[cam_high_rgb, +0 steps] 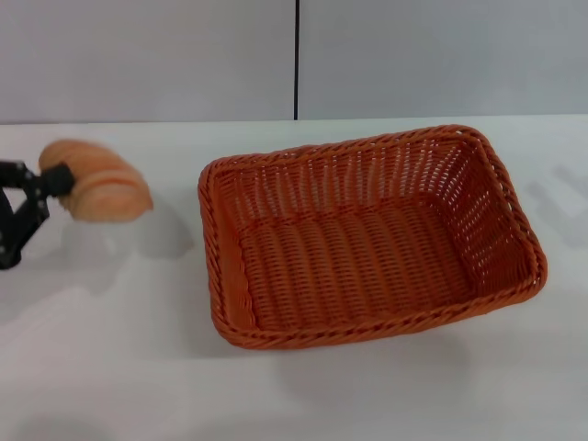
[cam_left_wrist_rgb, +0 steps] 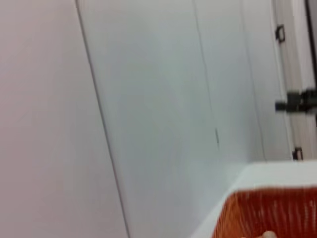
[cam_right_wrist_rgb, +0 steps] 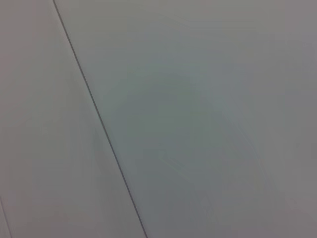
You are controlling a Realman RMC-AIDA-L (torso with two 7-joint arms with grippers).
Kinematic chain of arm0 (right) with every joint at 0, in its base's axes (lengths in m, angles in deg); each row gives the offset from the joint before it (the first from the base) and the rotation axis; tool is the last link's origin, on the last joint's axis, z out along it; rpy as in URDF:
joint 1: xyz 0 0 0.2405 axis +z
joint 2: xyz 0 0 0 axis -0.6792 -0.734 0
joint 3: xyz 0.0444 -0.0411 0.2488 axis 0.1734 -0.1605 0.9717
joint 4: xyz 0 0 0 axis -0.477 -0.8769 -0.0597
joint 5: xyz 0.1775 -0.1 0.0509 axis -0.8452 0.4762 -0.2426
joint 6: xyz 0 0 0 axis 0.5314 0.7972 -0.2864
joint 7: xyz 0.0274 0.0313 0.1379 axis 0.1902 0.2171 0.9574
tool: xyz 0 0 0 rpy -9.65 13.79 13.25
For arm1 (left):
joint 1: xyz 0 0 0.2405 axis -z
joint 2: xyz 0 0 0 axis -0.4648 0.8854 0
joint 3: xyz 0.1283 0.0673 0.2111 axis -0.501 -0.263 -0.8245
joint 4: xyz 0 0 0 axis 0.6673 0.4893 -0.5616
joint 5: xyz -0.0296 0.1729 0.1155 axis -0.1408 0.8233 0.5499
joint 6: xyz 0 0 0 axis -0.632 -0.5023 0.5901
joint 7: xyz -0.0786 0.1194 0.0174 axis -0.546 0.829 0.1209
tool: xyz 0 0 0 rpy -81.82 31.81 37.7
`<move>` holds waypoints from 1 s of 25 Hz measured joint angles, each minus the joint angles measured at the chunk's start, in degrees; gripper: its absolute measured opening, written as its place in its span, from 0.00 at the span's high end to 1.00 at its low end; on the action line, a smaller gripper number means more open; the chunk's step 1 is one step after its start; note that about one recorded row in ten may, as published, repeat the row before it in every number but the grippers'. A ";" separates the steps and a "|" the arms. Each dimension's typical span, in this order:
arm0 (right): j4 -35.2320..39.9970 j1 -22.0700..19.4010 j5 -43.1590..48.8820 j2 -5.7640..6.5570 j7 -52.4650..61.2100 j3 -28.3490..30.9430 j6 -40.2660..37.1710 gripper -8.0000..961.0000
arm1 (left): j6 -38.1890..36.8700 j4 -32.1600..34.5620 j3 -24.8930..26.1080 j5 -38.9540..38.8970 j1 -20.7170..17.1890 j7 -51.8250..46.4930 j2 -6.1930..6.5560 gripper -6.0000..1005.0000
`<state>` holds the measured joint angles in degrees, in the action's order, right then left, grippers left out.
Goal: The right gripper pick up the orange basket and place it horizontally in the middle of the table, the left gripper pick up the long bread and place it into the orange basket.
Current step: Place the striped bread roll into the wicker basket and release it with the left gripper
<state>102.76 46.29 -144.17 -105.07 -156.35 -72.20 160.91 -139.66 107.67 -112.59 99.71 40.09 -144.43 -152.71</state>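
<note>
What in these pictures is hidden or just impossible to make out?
- Left gripper: head view's left edge cuts off its body and arm; only the fingers on the long bread show.
- Right gripper: only partly in view, at the left wrist view's right edge; the right wrist view shows only blank wall.
- Orange basket: left wrist view's bottom edge cuts it, blurred.
- Bread's underside: hidden.

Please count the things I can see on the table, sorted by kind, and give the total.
Basket: 1, the orange basket
Bread: 1, the long bread, held above the table by the left end effector
Total: 2
</note>
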 joint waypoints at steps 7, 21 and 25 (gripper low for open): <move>0.21 -0.04 0.00 0.00 0.18 -0.02 0.88 0.34 | -5.32 2.05 -4.00 -7.45 0.55 -4.11 -0.17 0.96; 0.05 0.09 -0.03 0.00 0.54 -0.32 1.48 0.34 | 4.61 3.06 -37.41 -19.07 -2.92 -1.62 -0.49 0.94; 0.02 0.18 -0.02 0.00 0.54 -0.50 1.48 0.34 | 9.97 2.11 -44.31 -21.76 -2.19 -0.12 -0.50 0.94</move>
<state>102.78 46.47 -144.20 -105.07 -155.81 -72.70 162.39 -129.69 109.77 -156.91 77.95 37.90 -144.56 -153.20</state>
